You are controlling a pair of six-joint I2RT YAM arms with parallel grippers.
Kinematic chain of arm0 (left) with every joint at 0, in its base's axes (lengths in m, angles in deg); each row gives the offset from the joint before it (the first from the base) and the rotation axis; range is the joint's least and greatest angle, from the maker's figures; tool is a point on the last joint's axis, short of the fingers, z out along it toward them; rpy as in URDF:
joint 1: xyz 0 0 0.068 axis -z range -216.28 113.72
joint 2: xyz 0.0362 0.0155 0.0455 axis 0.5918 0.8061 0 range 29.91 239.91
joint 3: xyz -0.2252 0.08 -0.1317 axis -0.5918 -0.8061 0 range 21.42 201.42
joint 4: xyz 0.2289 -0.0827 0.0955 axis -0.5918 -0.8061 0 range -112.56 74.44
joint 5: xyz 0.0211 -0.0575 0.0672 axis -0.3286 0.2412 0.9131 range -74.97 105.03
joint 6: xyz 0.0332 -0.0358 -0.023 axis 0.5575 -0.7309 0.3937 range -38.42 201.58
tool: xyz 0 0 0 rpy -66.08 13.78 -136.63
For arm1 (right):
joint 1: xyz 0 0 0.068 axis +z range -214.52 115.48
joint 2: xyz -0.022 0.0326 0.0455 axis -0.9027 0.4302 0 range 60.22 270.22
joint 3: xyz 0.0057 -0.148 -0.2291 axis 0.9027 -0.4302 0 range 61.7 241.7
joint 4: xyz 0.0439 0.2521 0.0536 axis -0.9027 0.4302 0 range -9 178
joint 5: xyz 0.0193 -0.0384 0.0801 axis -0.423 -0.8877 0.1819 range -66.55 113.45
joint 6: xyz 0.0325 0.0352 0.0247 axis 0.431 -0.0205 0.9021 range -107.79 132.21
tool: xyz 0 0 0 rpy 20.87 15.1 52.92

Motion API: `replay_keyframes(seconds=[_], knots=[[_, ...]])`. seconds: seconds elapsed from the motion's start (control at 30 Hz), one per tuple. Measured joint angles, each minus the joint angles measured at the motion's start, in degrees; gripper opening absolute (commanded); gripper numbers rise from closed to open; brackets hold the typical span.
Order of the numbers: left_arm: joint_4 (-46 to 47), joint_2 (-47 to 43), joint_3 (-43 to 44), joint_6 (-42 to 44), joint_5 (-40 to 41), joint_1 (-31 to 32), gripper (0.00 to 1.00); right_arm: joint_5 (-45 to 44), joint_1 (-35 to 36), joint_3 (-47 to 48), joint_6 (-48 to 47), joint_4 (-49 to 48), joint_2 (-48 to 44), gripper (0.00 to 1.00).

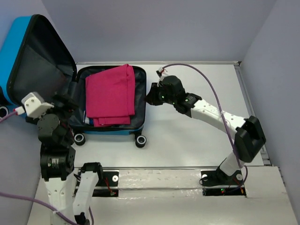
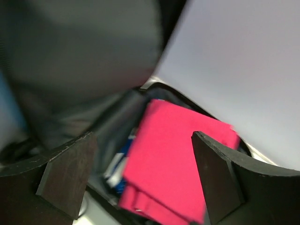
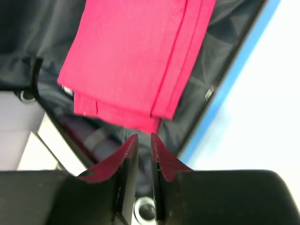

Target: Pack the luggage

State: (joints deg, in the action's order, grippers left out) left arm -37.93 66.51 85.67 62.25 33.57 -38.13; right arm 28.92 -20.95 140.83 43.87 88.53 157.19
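White table [image 1: 187, 140], pale lilac walls [image 1: 164, 28], open luggage [image 1: 42, 70]

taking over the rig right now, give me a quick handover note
Left gripper: open, empty, by the left side of the luggage.
Right gripper: nearly shut, empty, at the luggage's right edge.
Luggage: lies open, lid up at the left.
Done: folded pink cloth lies in the base.
Left: probably closing the lid and zipping it.

top: overhead, far | both wrists: close, facing luggage [image 1: 42, 61] | shared: pink cloth [image 1: 110, 96]
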Motion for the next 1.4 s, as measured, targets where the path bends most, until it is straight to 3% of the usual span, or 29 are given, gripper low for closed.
replay_keyframes(seconds=[0.13, 0.23, 0.37, 0.5, 0.67, 0.8, 0.83, 0.87, 0.93, 1.07, 1.13, 1.3, 1.4], knots=[[-5.4, -5.2, -2.1, 0.2, 13.9, -0.1, 0.93, -0.3, 0.0, -7.3, -1.3, -2.1, -7.7, 0.30], [-8.5, -3.3, -4.0, 0.5, 23.4, 0.5, 0.91, 0.7, 0.0, -13.2, -2.1, -3.8, -12.2, 0.33], [-10.1, 1.5, -4.9, 1.3, 32.0, 0.7, 0.76, 2.3, 0.0, -17.8, -3.3, -5.0, -14.5, 0.34], [-9.6, 6.1, -5.8, 1.8, 38.5, -0.2, 0.75, 3.4, 0.0, -21.3, -4.5, -5.4, -15.6, 0.34], [-9.8, 14.8, -2.7, 1.2, 42.5, -3.5, 0.72, 3.1, -0.2, -29.4, -7.5, -7.0, -19.1, 0.34], [-11.3, 23.5, 2.3, -1.0, 43.6, -6.8, 0.61, 2.9, -2.7, -36.1, -8.8, -6.7, -21.8, 0.34], [-11.7, 25.0, 2.5, -1.3, 44.0, -7.4, 0.55, 2.7, -3.7, -37.6, -9.0, -6.4, -23.0, 0.34], [-12.3, 25.8, 2.5, -1.4, 44.4, -7.9, 0.43, 2.5, -4.3, -38.4, -9.1, -6.2, -24.1, 0.34], [-13.6, 26.7, 2.8, -1.7, 45.2, -8.6, 0.35, 2.2, -5.5, -38.8, -9.1, -6.3, -26.1, 0.34], [-15.5, 26.5, 4.0, -2.3, 45.7, -9.0, 0.34, 2.3, -6.0, -38.8, -9.2, -8.5, -26.7, 0.34], [-15.6, 26.6, 4.2, -2.2, 45.8, -9.0, 0.06, 2.3, -6.0, -38.8, -9.2, -8.6, -25.5, 0.34], [-12.9, 26.3, 4.8, -1.5, 46.2, -6.4, 0.06, 2.2, -6.0, -38.8, -9.2, -8.3, -23.2, 0.34], [-9.7, 24.7, 4.8, 2.4, 47.8, 1.5, 0.06, 2.1, -6.0, -38.8, -9.2, -8.4, -23.1, 0.34]])
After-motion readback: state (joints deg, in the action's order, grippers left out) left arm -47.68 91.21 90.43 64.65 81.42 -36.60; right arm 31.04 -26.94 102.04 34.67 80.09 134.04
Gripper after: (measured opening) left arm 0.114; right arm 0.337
